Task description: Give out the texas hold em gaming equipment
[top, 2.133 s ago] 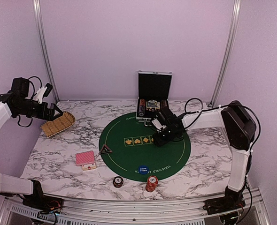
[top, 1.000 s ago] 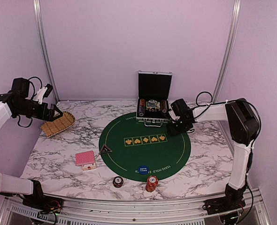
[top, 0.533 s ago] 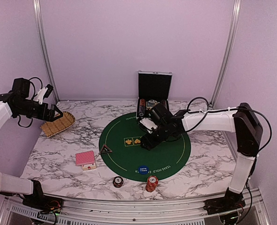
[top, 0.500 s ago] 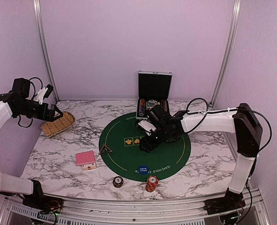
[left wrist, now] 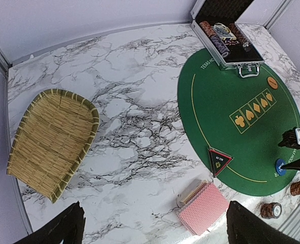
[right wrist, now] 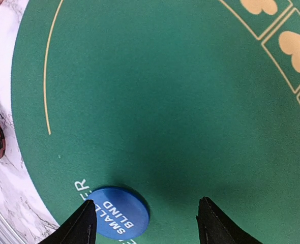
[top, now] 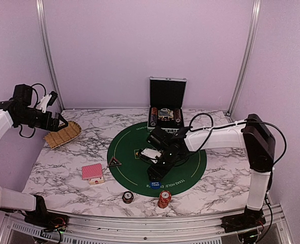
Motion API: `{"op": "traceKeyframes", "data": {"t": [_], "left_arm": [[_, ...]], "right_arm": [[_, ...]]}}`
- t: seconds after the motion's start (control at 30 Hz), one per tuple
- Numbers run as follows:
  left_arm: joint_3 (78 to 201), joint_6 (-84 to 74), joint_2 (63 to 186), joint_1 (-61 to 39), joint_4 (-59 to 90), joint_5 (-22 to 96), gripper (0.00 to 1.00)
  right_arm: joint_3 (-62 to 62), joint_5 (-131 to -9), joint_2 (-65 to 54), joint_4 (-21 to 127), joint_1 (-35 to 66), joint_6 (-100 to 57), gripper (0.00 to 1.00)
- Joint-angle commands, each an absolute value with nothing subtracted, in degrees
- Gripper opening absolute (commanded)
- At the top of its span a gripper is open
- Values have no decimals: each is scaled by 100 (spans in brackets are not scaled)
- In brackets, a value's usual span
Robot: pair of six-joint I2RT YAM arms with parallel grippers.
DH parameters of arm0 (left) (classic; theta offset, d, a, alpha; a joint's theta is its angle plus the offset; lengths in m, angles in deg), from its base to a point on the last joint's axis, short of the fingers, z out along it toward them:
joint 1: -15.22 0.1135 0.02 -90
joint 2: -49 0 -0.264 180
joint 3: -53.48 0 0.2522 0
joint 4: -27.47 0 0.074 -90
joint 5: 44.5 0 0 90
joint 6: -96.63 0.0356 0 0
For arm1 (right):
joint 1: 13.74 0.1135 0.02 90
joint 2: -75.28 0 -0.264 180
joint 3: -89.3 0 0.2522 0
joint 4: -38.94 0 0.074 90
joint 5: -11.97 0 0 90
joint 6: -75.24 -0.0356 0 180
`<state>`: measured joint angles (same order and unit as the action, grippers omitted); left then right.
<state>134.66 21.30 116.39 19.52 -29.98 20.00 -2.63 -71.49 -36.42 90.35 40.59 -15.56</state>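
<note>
Nearest, at lower centre, a red-and-white chip stack [top: 163, 199] and a dark chip [top: 127, 197] sit on the desk [top: 63, 168]. Just beyond, the right pincer [right wrist: 147, 201] hangs spread wide over the blue disc [right wrist: 117, 212] on the green mat [top: 185, 162]. Red-backed cards [top: 92, 172] lie centre-left. At far left, the left pincer [left wrist: 155, 206] gapes wide near the basket [top: 62, 133].

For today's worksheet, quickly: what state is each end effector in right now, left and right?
Left end effector: open, holding nothing.
Right end effector: open, holding nothing, fingers apart by the blue disc.
</note>
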Motion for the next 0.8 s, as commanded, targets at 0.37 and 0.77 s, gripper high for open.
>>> {"op": "traceKeyframes", "data": {"t": [0.37, 0.77], "left_arm": [[13527, 2306, 11483, 1973, -3147, 2018, 99], [13550, 2314, 11433, 1979, -3164, 2043, 99]], "right_arm": [[-811, -7941, -4105, 9671, 4684, -1712, 66], [-797, -8367, -4084, 9700, 4703, -1720, 54]]}}
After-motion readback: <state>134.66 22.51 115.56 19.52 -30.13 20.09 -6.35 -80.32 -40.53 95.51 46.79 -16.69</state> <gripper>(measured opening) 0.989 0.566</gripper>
